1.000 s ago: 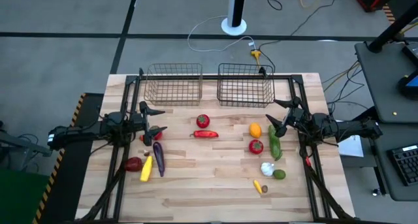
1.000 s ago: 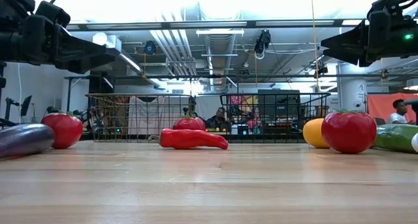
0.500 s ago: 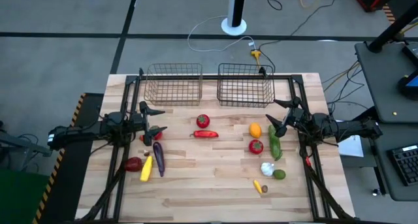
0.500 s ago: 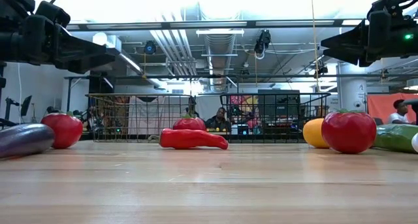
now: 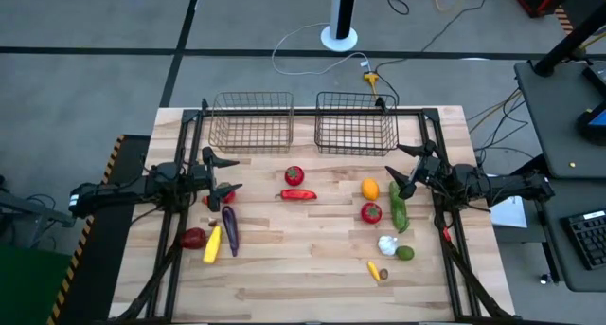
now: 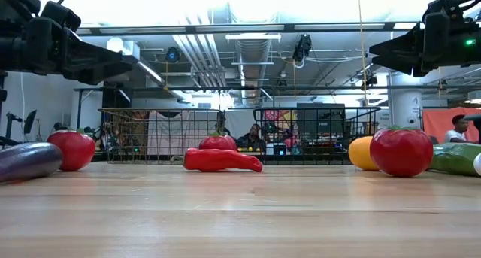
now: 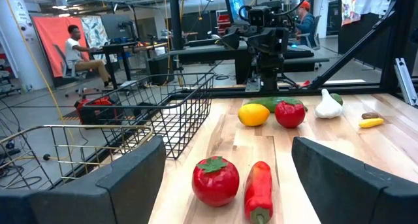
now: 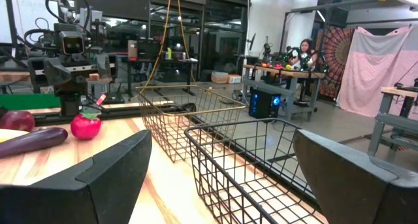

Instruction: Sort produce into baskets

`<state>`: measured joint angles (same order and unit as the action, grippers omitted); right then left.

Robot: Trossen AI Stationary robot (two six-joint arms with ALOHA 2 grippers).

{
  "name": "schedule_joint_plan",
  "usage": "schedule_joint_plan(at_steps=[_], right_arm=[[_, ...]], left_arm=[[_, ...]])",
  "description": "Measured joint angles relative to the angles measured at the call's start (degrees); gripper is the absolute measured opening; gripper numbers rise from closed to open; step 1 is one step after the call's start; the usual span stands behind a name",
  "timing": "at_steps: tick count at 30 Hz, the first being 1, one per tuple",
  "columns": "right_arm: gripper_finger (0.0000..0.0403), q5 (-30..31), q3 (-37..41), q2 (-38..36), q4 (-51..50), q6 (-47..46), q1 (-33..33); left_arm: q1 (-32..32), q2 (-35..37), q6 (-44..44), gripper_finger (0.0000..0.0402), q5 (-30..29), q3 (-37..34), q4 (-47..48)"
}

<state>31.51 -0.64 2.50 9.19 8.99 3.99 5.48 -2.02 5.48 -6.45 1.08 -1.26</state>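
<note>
Change: nothing has shifted since the earlier frames; both arms and every piece of produce lie as they did
Left fingers: the left gripper (image 5: 225, 176) hangs over the counter (image 5: 303, 268) with fingers (image 7: 124, 178) spread wide, holding and touching nothing
Right fingers: the right gripper (image 5: 401, 170) is likewise spread wide and empty, fingers (image 8: 111, 165) clear of everything
Ahead of left fingers: a tomato (image 7: 215, 180) and a red pepper (image 7: 259, 191) side by side; farther on, orange (image 7: 253, 114), second tomato (image 7: 290, 113), garlic (image 7: 328, 105)
Beside right fingers: cucumber (image 5: 399, 207), near the orange and tomato
Baskets: copper basket (image 5: 251, 122) and grey basket (image 5: 355, 122), side by side at the counter's far edge, both empty
High and right wrist views: corn (image 5: 212, 243) and eggplant (image 5: 229, 229) beside the left fingers
Wrist and low views only: people seated in the room beyond
</note>
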Motion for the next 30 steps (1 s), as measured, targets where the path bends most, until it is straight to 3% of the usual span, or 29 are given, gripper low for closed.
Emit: schedule_joint_plan(at_steps=[10, 12, 14, 16, 19, 22, 30], right_arm=[[0.0366, -0.04, 0.02, 0.02, 0.06, -0.63, 0.00], [0.0366, -1.77, 0.00, 0.00, -0.84, -9.09, 0.00], [0.0366, -4.61, 0.02, 0.04, -1.59, -20.36, 0.00], [0.0366, -6.56, -0.01, 1.23, -1.16, -23.83, 0.00], [0.0366, -14.38, -0.05, 2.79, -1.71, -26.55, 0.16], [0.0366, -17.63, -1.40, 5.13, -2.22, -29.09, 0.37], [0.0366, -17.95, -11.70, 14.81, -7.23, -25.12, 1.03]], left_arm=[[-0.01, 0.02, 0.00, 0.0314, -0.01, 0.00, -0.03], [-0.02, -0.01, -1.06, 0.0314, 0.02, -0.07, -1.30], [-0.09, -0.03, -13.07, 0.0314, 0.80, -0.07, -4.99], [-0.12, 0.00, -26.16, 0.0314, 0.28, -0.07, -9.38], [-0.09, -0.01, -36.18, 0.0314, -2.31, -0.06, -15.43], [-0.10, 0.08, -38.15, 0.0314, -2.57, -0.04, -18.98], [-0.11, 0.17, -38.85, 0.0314, -2.48, -0.04, -21.14]])
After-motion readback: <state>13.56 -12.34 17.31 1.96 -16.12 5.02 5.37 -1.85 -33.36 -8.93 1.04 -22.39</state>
